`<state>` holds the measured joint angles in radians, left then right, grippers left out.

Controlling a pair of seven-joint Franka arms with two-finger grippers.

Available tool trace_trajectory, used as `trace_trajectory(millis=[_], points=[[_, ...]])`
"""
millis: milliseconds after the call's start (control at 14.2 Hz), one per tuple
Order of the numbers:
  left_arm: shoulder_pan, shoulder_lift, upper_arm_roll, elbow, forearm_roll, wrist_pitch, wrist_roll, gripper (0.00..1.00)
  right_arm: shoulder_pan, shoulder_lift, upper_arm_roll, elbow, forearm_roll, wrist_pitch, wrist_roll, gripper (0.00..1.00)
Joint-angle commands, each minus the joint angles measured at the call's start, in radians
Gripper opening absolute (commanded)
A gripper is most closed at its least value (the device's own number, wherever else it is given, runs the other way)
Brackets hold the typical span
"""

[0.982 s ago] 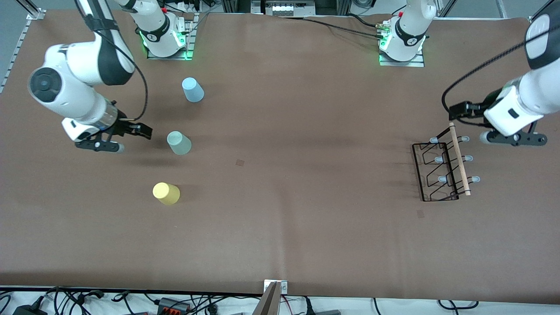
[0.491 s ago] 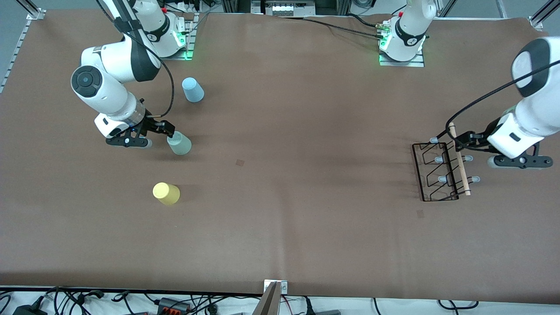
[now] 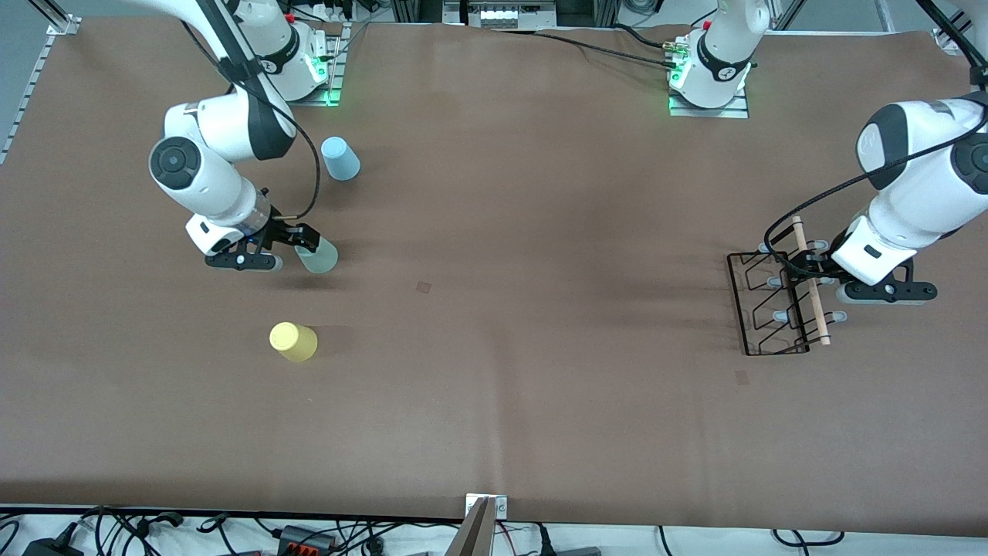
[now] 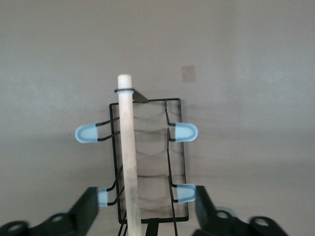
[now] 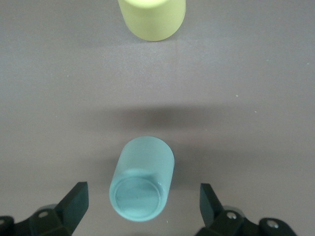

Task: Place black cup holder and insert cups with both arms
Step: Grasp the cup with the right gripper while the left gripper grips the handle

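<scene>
The left claw (image 4: 142, 216) stands open astride the light wooden rod handle of the thin black wire cup holder (image 3: 776, 301), holding nothing, at the left arm's end of the brown surface (image 3: 540, 232). The right claw (image 5: 142, 209) is wide open above the upturned sage green plastic cup (image 5: 142, 184), not gripping it.

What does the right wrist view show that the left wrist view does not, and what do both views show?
Only the right wrist view shows cups: the pale sage green plastic cup standing upside down below the right gripper's open jaws, and the yellow plastic cup on the table near it.

Only the left wrist view shows the thin black wire cup holder: its light wooden rod handle runs between the left gripper's jaws, which are apart on either side of it.

Both show the brown table and a gripper open near its target.
</scene>
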<state>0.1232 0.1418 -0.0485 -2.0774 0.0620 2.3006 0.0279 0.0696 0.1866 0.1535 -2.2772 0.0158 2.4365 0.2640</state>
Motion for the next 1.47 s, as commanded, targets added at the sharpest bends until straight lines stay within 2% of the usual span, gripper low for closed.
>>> trace_trajectory(millis=[0,421,491,702,912,982,1123,1404], points=[[0.025,0.011,-0.002,-0.015,0.016,0.036,0.017,0.64,0.012,0.016,0.000,-0.027,-0.010,0.074,0.031,1.00],[0.032,0.053,-0.002,-0.015,0.016,0.089,0.011,0.60,0.015,0.027,0.000,-0.113,-0.010,0.179,0.038,1.00],[0.032,0.053,-0.002,-0.015,0.016,0.089,0.007,0.56,0.015,0.025,0.000,-0.126,-0.010,0.191,0.041,1.00],[0.032,0.055,-0.002,-0.013,0.016,0.083,0.009,0.26,0.021,0.028,0.000,-0.142,-0.010,0.222,0.043,1.00],[0.032,0.059,-0.002,-0.013,0.016,0.083,0.004,0.23,0.030,0.031,0.000,-0.140,-0.010,0.225,0.043,1.00],[0.032,0.062,-0.002,-0.013,0.016,0.082,0.003,0.14,0.032,0.034,0.000,-0.140,-0.010,0.227,0.043,1.00],[0.032,0.062,-0.002,-0.013,0.016,0.080,0.003,0.04,0.032,0.036,0.000,-0.140,-0.010,0.231,0.041,1.00],[0.032,0.052,-0.005,-0.006,0.016,0.065,0.006,0.01,0.027,0.036,0.000,-0.140,-0.010,0.231,0.038,1.00]])
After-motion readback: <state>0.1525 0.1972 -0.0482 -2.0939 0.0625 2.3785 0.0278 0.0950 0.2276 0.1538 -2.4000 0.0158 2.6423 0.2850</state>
